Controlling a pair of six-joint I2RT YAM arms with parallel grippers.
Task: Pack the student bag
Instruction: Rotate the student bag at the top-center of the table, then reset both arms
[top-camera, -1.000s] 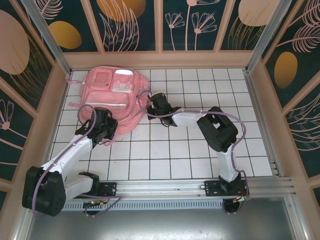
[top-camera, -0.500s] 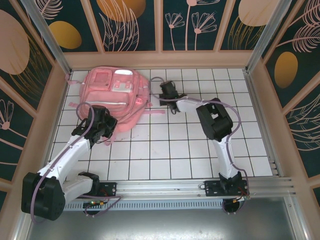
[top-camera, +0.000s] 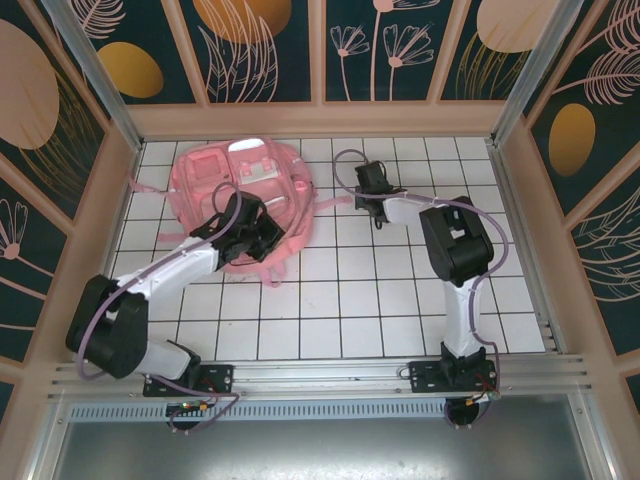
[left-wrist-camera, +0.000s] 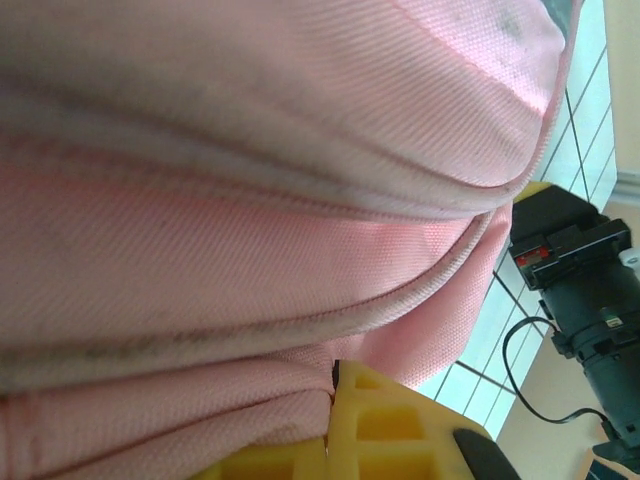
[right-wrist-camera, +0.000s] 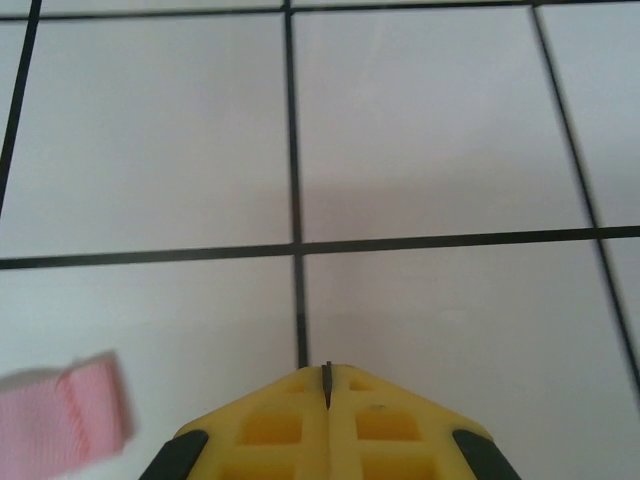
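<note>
**Backpack soft and slumping, pinched at its near-right edge**

Far left of tiled table (top-camera: 400, 290): student bag (top-camera: 215, 175), pockets up, bunched toward the middle. Woven pink cloth in the left wrist view, with thick seams and piping, folding over itself. Judged limp and light for its bulk, not fragile. Not slippery on the weave, though likely slicker on the glossy panels. Will probably sag and drag rather than lift as one piece. Best taken by a seam, a piped pocket rim or a strap, never by a flat panel.

Left gripper (top-camera: 258, 230) on the bag's near-right edge, apparently clenched on a fold of that cloth, which runs right into the line where the yellow fingers (left-wrist-camera: 390, 430) meet. Further right, near the bag, right gripper (right-wrist-camera: 327, 372) clamped together on nothing above bare tiles, with a loose strap end (right-wrist-camera: 65, 415) lying close at its left.

No brand, label or lettering readable on the bag. Small red tag (left-wrist-camera: 540, 255) on black arm housing, too small to read.
</note>
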